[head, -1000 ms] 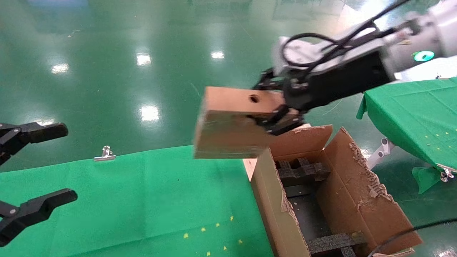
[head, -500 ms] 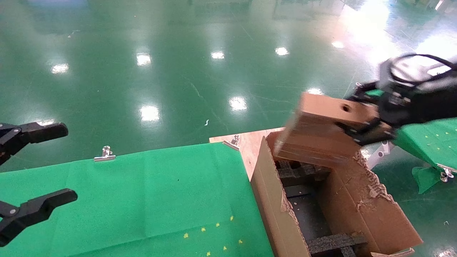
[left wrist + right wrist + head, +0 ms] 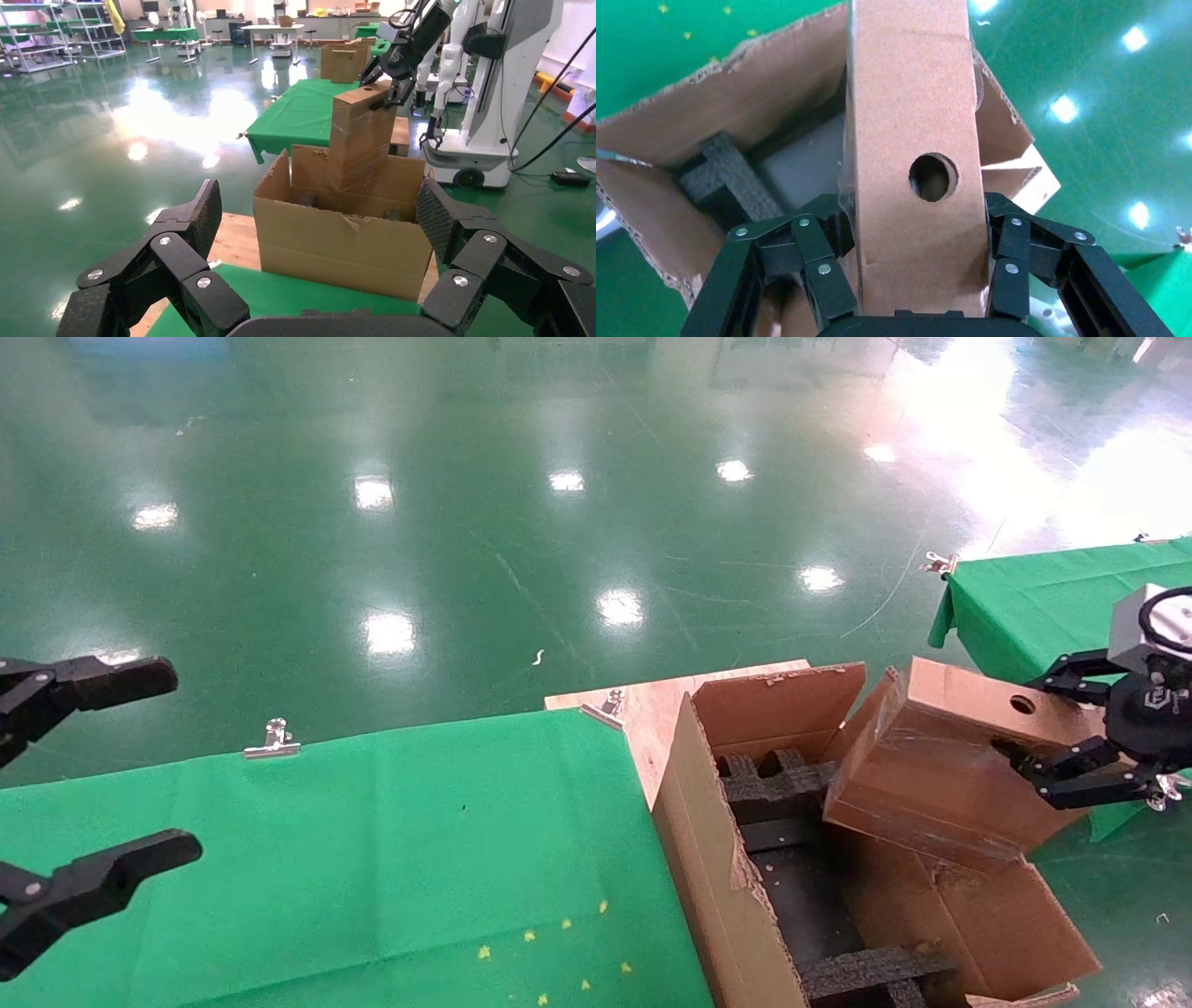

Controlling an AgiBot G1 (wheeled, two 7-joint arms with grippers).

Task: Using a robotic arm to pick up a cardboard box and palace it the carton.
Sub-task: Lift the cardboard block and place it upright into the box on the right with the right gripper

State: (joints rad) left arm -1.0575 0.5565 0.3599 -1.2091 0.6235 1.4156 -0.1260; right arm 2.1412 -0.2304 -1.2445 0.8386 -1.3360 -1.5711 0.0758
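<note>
1. The right gripper (image 3: 1048, 761) has its jaws clenched on the two broad faces of the cardboard box (image 3: 941, 756), near the end with the round hole.
2. The box hangs tilted over the open carton (image 3: 736, 896), above its right flap.
3. Black foam (image 3: 778, 784) lines the carton's inside.
4. The left gripper (image 3: 93, 775) hovers over the green tabletop (image 3: 372, 859), jaws spread, grasping nothing.
</note>
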